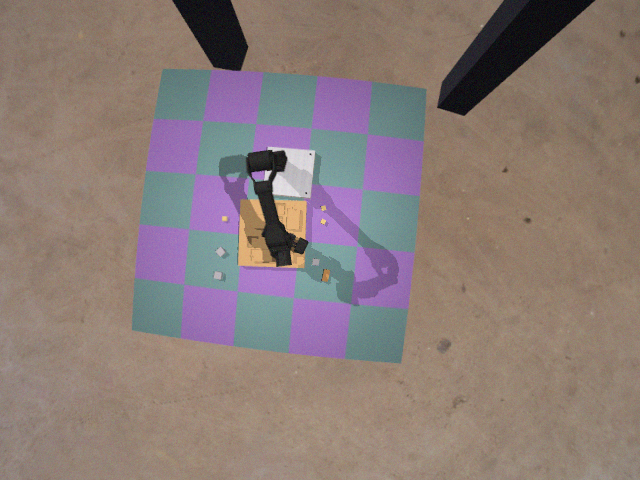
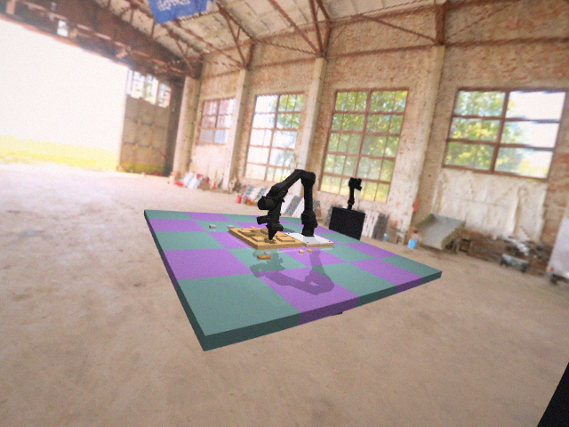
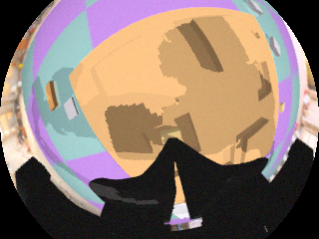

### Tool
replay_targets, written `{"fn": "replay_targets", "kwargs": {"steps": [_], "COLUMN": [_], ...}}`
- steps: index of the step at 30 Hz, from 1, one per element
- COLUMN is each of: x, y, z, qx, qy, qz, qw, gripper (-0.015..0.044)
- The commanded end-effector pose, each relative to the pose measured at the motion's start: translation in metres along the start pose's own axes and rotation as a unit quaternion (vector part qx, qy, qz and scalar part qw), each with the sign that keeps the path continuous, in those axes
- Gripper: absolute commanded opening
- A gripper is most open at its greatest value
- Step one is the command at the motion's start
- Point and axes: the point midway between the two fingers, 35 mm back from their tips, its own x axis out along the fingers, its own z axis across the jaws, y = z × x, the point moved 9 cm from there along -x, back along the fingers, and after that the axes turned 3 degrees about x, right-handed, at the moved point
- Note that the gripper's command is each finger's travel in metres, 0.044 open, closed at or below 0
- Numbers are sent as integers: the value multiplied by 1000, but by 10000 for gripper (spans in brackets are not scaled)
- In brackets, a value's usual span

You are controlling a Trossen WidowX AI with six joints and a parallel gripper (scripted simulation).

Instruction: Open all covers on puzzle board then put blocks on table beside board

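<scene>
The orange-tan puzzle board has covers and wells of its own colour; the arm and its shadow hide much of it. My gripper is shut and holds nothing; its tips are low over the board, beside a small pale yellow piece. On the table right of the board in the top view lie two small yellow blocks, a grey block and an orange block. Left lie a yellow block and two grey blocks. Exact cover positions are unclear.
The white base plate adjoins the board at the arm's base. The checkered table extends around both. Dark posts stand beyond its far edge in the top view.
</scene>
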Motion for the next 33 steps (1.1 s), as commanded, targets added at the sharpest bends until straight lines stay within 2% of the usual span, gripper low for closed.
{"fn": "replay_targets", "kwargs": {"steps": [1, 25, 30, 33], "x": [2, -12, -24, -40], "y": [1, 0, -1, -1], "z": [-1, 0, 1, 1], "qx": [-84, -112, -110, -111], "qy": [2, 2, 2, 2], "qz": [2, 1, 3, 3], "qw": [996, 994, 994, 994], "gripper": [0, 0, 131, 144]}}
